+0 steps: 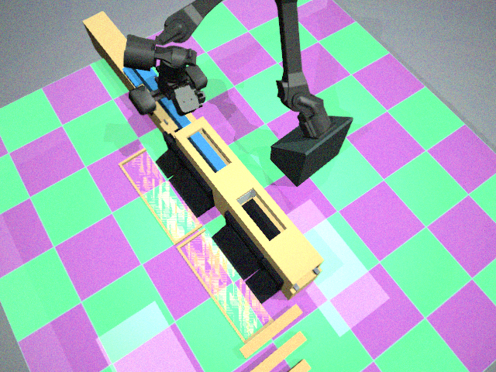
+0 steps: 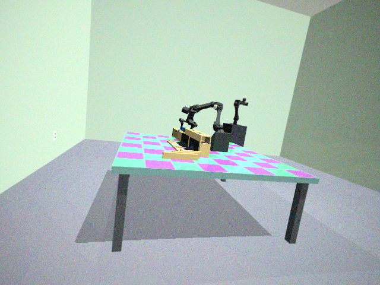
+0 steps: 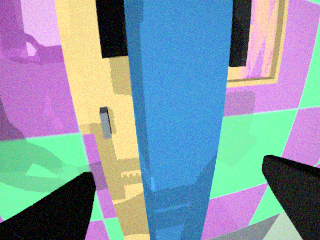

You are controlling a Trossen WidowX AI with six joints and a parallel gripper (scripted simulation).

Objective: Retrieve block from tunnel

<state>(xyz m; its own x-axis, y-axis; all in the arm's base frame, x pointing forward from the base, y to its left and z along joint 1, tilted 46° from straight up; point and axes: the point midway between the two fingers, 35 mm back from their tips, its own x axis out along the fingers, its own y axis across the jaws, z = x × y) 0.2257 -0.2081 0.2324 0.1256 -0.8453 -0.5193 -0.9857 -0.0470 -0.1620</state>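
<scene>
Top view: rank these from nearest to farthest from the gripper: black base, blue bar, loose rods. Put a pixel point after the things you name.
1. Blue bar (image 1: 176,114) (image 3: 180,100): directly beneath the gripper (image 1: 166,98) (image 3: 179,172).
2. Black base (image 1: 298,153) (image 2: 220,142): right of the tunnel.
3. Loose rods (image 1: 272,331) (image 2: 181,155): beyond the tunnel's far end.

The handle (image 1: 174,111) (image 2: 182,129) (image 3: 179,100) lies between the tool's fingers (apart from both), beyond the tunnel (image 1: 250,180) (image 2: 196,133).

Arm (image 1: 289,43) (image 2: 218,114): matte charcoal, near-black all over. Slim boxy links, rounded knuckle-like joints, fat cylindrical housing near the wrist. Base (image 1: 311,149) (image 2: 221,141) is a dark wedge-sided block with a slight green-grey tint. Tool (image 1: 164,97) (image 2: 187,123) (image 3: 182,174): black tapered fingers, blunt tips; top view also shows a lighter grey flat plate (image 1: 187,99) with small dark dots, maybe screw holes, too small to tell.
</scene>
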